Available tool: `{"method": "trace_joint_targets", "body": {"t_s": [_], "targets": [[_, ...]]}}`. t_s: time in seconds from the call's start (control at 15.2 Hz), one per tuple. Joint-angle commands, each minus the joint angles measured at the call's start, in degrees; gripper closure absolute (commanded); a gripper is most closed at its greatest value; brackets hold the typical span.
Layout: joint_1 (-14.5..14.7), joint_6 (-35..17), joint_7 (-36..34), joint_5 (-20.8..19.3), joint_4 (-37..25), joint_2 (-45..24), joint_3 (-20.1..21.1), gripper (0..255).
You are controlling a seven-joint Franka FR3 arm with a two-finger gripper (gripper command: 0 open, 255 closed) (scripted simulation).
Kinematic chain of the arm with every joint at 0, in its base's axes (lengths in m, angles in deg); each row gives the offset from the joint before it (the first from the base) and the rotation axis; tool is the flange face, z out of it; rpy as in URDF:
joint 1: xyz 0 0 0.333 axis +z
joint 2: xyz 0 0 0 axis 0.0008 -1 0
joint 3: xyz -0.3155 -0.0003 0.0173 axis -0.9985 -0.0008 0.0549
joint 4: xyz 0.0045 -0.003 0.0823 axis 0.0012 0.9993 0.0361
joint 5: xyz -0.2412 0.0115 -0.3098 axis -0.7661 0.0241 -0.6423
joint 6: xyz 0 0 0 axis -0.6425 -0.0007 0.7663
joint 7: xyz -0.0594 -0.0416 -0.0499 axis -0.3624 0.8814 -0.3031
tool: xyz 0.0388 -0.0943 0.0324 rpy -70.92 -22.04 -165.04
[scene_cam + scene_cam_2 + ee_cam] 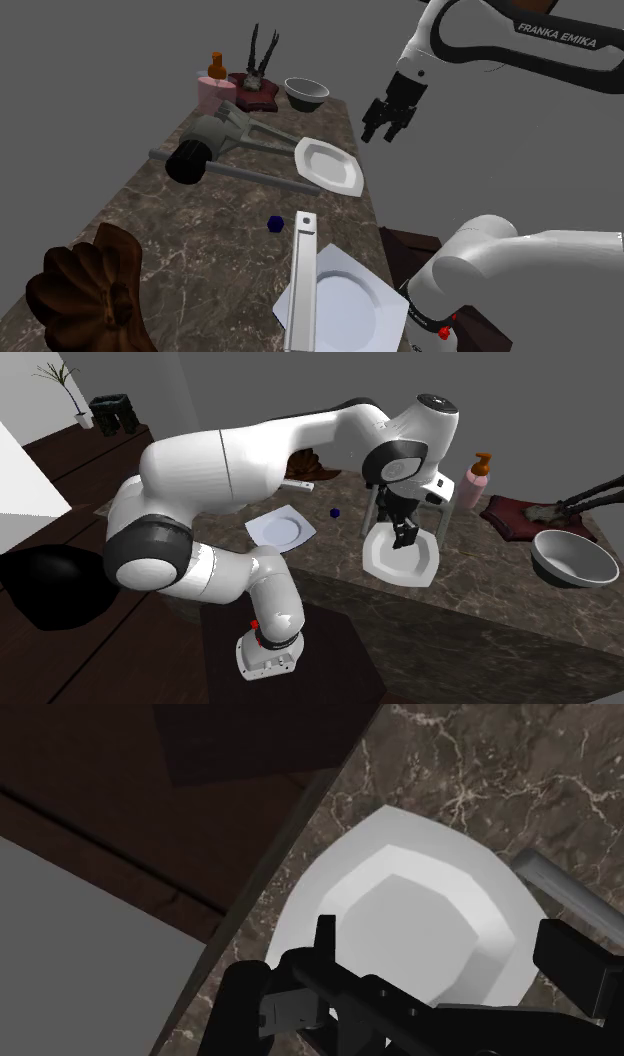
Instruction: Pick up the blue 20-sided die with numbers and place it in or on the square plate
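Long dark brown veined-marble countertop (190,250). Plain grey walls (90,60) behind. Dark wooden plank floor (90,662) below. Small potted green plant (62,387) at the second exterior view's upper left.

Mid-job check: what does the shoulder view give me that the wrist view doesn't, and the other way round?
Shoulder view: the small blue many-sided die, and nearer the stand the white square plate with a long grey bar lying along one side of it. Wrist view: the counter's edge close up, with a dark brown wood surface beyond it. Both: the dark marble counter and the open black pincer hanging above the white plate with cut corners, not the square one.
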Motion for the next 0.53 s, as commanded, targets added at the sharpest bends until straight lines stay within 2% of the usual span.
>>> {"method": "trace_joint_targets", "body": {"t_s": [0.0,0.46], "targets": [[0.00,0.00,0.00,0.00,0.00,0.00,0.00,0],[3.19,-3.33,-11.04,4.87,3.30,-1.16,10.21,0]]}}
